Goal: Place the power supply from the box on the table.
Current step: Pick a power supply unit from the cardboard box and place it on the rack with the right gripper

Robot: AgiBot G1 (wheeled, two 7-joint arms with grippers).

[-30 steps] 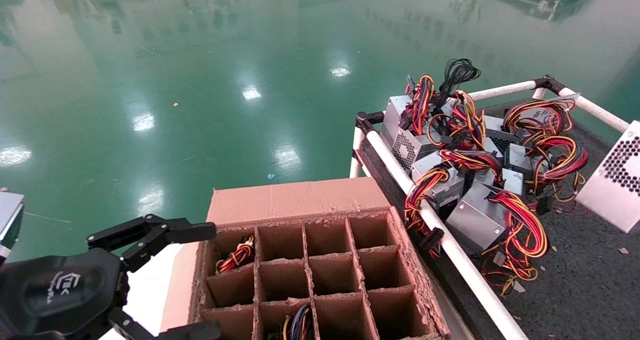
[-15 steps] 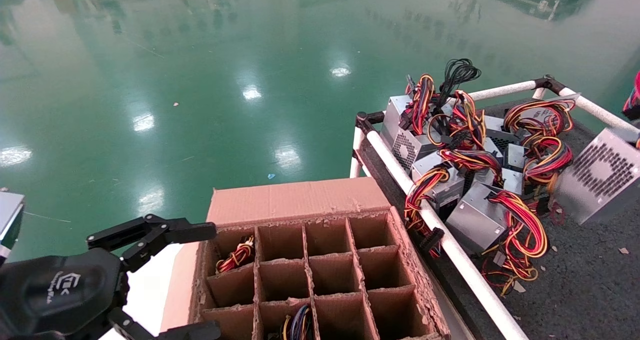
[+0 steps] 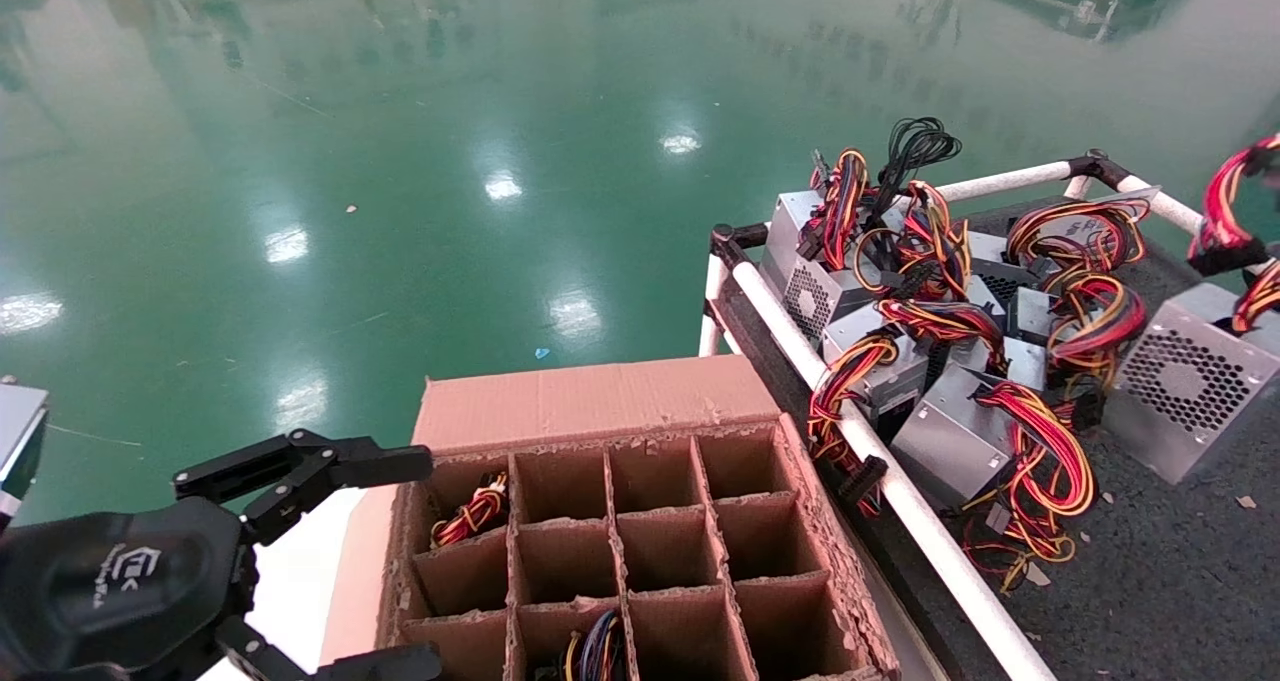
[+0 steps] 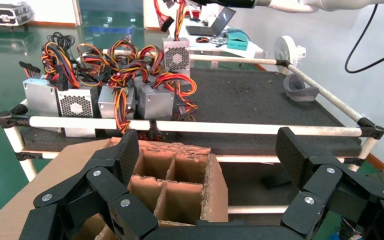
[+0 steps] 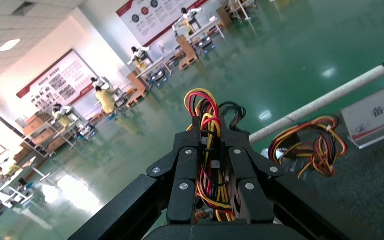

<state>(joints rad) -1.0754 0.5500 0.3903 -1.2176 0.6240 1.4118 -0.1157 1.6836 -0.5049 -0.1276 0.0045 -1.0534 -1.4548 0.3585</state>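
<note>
Right claw (image 5: 211,150) is clamped on the wire bundle (image 5: 207,127) of the power supply (image 3: 1185,381); in the head view only the wires show at the right edge, upper half, claw body out of frame. The unit hangs by its harness at mid-right, fan grille facing up-left, lower corner at or just above the table (image 3: 1150,581) — can't tell if it's touching. Left claw (image 3: 330,561) sits lower left, spread wide and empty, beside the left wall of the box (image 3: 590,396). Progress, by my read: unit is out of the box and over the table, so only set-down and release are left. At least two cells still show wires: far-left cell (image 3: 472,509) and one at bottom centre (image 3: 595,651), so more units may remain. Clearance: pile of placed supplies (image 3: 930,321) crowds the table's upper-left corner, and its nearest coiled wires lie just beside the hanging unit. White rail (image 3: 900,491) runs between box and table. Bare table is open toward lower right, so that's the easy drop zone.
</note>
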